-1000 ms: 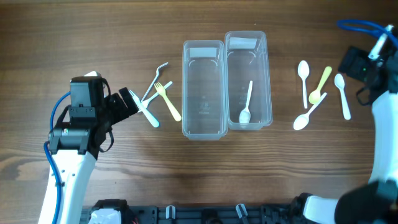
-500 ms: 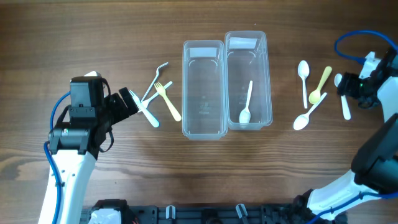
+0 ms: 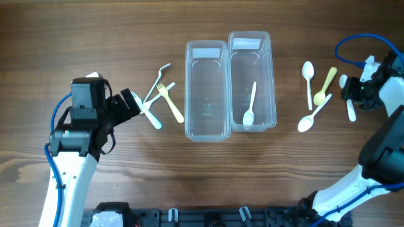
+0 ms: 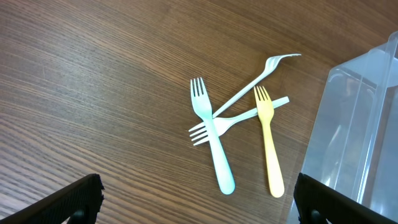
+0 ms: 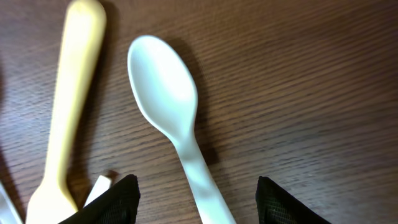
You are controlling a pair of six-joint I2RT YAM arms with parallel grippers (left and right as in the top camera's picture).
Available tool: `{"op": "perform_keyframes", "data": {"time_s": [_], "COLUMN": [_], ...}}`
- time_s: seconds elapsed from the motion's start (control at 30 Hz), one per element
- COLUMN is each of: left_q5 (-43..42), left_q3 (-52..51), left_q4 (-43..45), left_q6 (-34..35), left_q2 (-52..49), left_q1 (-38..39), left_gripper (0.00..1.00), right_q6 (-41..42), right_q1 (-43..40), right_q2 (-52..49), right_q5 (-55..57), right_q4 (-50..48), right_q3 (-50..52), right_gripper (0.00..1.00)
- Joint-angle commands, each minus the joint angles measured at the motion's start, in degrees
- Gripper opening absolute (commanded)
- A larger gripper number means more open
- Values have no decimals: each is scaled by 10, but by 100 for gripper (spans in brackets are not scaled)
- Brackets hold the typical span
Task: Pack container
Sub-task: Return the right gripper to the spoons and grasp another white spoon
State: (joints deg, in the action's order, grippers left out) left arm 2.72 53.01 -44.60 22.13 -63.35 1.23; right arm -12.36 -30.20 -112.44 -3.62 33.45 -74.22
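Clear plastic forms the two oblong containers that are set side by side, touching, at the middle of the wooden table (image 3: 126,31). One white spoon (image 3: 250,104) is held in the right container (image 3: 273,82), lying lengthwise with its bowl toward the near end. The left container (image 3: 187,88) stands just beside the forks.

Four forks are grouped to the left of the containers. A pale blue fork (image 4: 214,146) and a yellow fork (image 4: 268,143) lie roughly parallel, tines away from the camera. They are crossed by one white fork, and another white fork (image 4: 239,118) meets only the blue one.

The left gripper (image 3: 134,101) is held above the table just left of the forks. Its jaws are set wide, and only the two fingertips (image 4: 78,196) are seen, at the lower corners of the left wrist view.

Four loose spoons lie to the right of the containers. The right gripper (image 5: 199,199) is positioned over the outermost spoon (image 5: 163,87), which is white. Its jaws are spread, one finger on each side of the handle, and no contact with the handle is visible. A yellow spoon (image 5: 68,112) lies just beside this spoon, apart from it. Two more white spoons (image 3: 308,75) are placed between the yellow spoon and the containers.
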Motion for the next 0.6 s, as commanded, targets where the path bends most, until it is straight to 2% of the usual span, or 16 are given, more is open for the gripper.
{"op": "perform_keyframes", "data": {"time_s": [0.0,0.27,0.33,0.37,0.57], "left_q5": [5,6,6,5,5], "left_q3": [14,14,14,14,14], "left_q4": [2,2,2,2,1], "left_q6": [-7,-7,-7,-7,-7], "left_q2": [-2,-2,-2,-2,-2], "left_q1": [3,3,3,3,3], "left_gripper": [100,100,100,100,100], "right_q6": [-9,3,8,9,23], "right_q1": [0,0,0,0,0], "right_q2": [-23,-35,-35,-35,-35], "right_q5": [1,1,-5,-10,-14], "right_q4": [-4,-5,-4,-4,12], "right_q3": [5,5,5,6,8], "right_gripper": [59,48,36,34,32]}}
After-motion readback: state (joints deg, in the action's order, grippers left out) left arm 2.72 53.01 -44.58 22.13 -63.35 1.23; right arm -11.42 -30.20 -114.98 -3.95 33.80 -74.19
